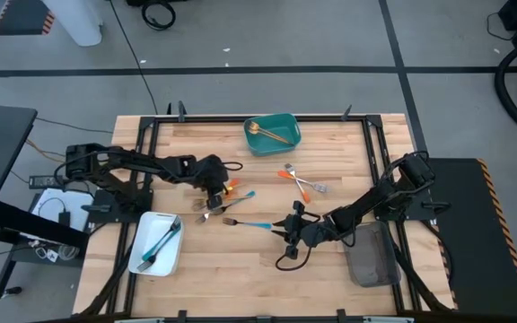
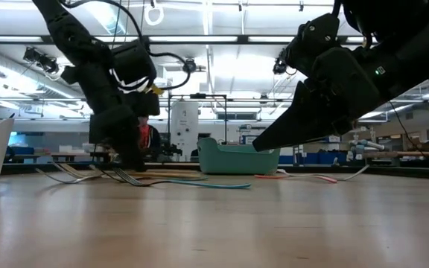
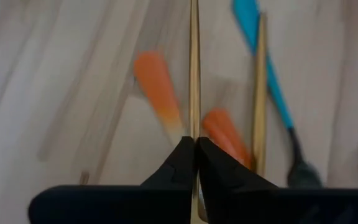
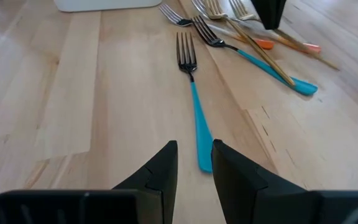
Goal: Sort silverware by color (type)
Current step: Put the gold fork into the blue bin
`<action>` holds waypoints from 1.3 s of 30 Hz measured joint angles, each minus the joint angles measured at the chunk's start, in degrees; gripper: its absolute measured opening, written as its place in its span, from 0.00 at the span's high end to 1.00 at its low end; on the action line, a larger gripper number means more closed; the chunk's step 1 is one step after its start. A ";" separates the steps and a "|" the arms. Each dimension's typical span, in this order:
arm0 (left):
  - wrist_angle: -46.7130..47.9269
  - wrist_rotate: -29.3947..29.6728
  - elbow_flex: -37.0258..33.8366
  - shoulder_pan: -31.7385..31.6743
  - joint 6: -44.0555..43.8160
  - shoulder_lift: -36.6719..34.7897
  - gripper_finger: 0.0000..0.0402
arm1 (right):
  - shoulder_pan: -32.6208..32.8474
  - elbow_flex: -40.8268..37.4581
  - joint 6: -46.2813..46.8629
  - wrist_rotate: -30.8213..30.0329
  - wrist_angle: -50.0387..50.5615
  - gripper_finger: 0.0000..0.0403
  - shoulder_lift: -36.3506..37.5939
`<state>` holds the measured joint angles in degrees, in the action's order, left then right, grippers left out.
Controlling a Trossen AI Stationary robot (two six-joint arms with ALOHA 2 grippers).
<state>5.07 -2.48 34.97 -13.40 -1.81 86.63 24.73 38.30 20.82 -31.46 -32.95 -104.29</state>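
- Several forks and spoons lie in a loose heap mid-tabletop, with more already sorted: two gold pieces (image 1: pixel 267 133) in the teal tray (image 1: pixel 288 142), blue ones (image 1: pixel 162 243) in the white tray (image 1: pixel 142 257), and an orange pair (image 1: pixel 299 180) lying apart on the bare wood.
- Left gripper (image 1: pixel 214 184) sits down on the heap, its jaws pinched shut on the thin handle of a gold utensil (image 3: pixel 194 68); the wrist view shows the handle running straight between the tips, with orange handles (image 3: pixel 157 87) just beside.
- Right gripper (image 4: pixel 193 162) hangs low over the tail of a blue fork (image 4: pixel 191 99), jaws narrowly apart and empty, the handle lined up between them.
- Handling, as I judge it: the pieces look light, stiff and slick, lying flat on the wood, so a grip mid-handle from straight above seems safest; a pinch near an end may let the piece pivot or slide out.
- Crossed handles in the heap may drag a neighbour along when one lifts.
- Tabletop (image 1: pixel 240 278) is pale, smooth wood planking inside a black frame; a grey tray (image 1: pixel 372 260) sits by the right arm.
- Beyond, the low view shows a bright workshop with benches and ceiling lights.
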 joint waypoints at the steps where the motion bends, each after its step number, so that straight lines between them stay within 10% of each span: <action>1: -0.21 -0.01 0.37 0.14 0.07 0.00 0.95 | 0.00 0.00 0.00 0.02 0.00 0.74 0.00; 39: 0.84 -0.08 14.45 -3.63 9.66 3.97 0.95 | -0.20 0.00 -1.29 1.20 -2.05 0.74 0.02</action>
<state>5.91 -2.56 49.41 -17.02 7.85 90.60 24.53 38.30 19.53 -30.26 -35.00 -104.27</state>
